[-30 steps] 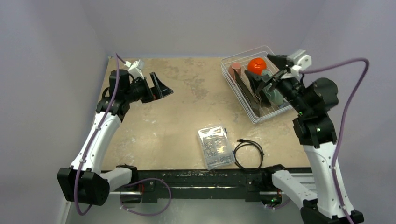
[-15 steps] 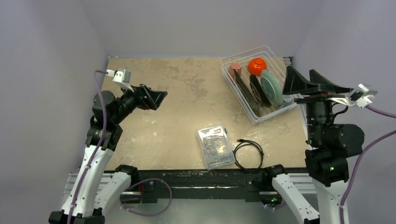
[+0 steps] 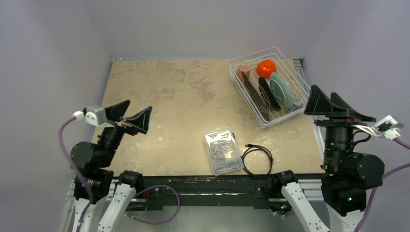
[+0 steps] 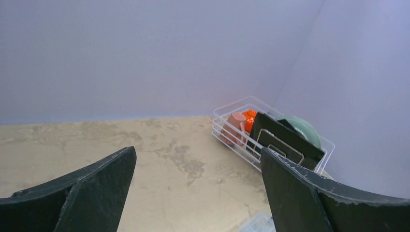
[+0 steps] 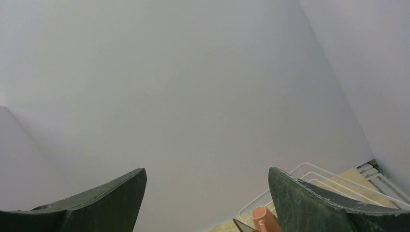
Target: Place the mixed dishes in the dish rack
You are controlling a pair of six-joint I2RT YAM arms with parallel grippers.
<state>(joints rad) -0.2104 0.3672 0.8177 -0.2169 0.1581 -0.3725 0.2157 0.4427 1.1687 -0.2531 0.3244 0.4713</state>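
- White wire rectangular dish rack [image 3: 298,76] at upper right of the overhead frame, on mottled tan surface [image 3: 169,96].
- Inside it: round orange bowl [image 3: 266,68], pink cup [image 3: 243,71], dark teal square plate [image 3: 252,93] on edge, pale green round plate [image 3: 281,91], small grey mug [image 3: 297,101].
- Left gripper [image 3: 139,105] at lower left, jaws spread wide, grasping nothing.
- Right gripper [image 3: 324,91] at right edge, just below the rack, released and empty.
- Clear plastic box [image 3: 223,152] and coiled black cable [image 3: 257,159] side by side at lower centre.
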